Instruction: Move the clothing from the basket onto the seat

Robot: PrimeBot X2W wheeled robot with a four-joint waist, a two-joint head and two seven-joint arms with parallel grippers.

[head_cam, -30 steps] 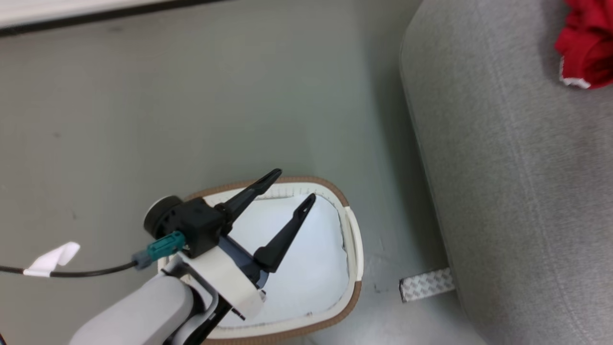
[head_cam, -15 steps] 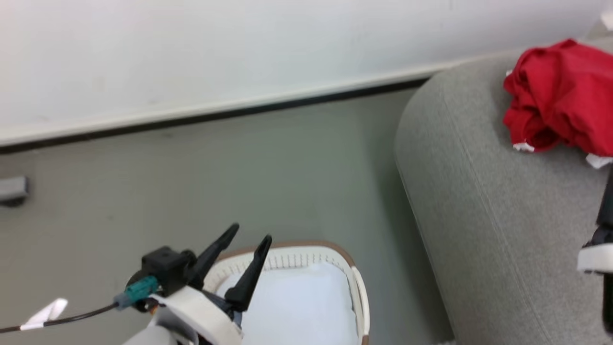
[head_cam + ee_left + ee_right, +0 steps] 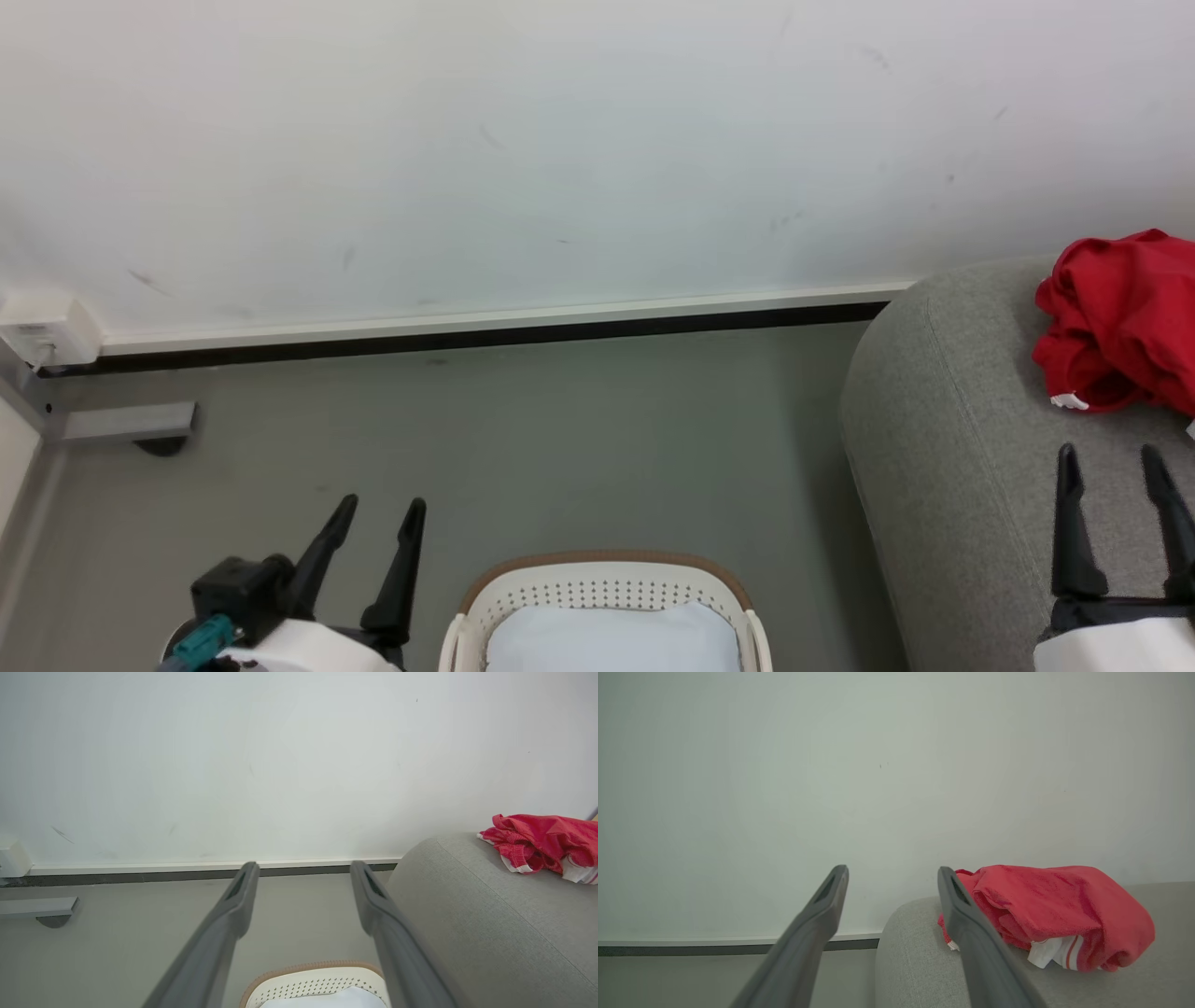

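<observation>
Red clothing [image 3: 1120, 322] with white trim lies bunched on the grey seat [image 3: 943, 448] at the right; it shows too as clothing [image 3: 542, 847] and clothing [image 3: 1045, 914]. The white basket [image 3: 607, 593] with a brown rim stands on the floor at the bottom centre, with something pale white inside. My left gripper [image 3: 383, 509] is open to the left of the basket, holding nothing. Over the seat, short of the clothing, my right gripper [image 3: 1111, 459] is open and holds nothing. The wall and bare floor lie ahead of the left fingers.
A white wall with a dark skirting strip [image 3: 467, 336] runs behind the grey floor. A cable box [image 3: 47, 331] and a grey bracket [image 3: 126, 422] sit at the wall on the left. Bare floor lies between wall, basket and seat.
The head camera has tilted up, so the wall has come into the picture. My left gripper has come out from over the basket to its left side. My right gripper has come into view over the seat.
</observation>
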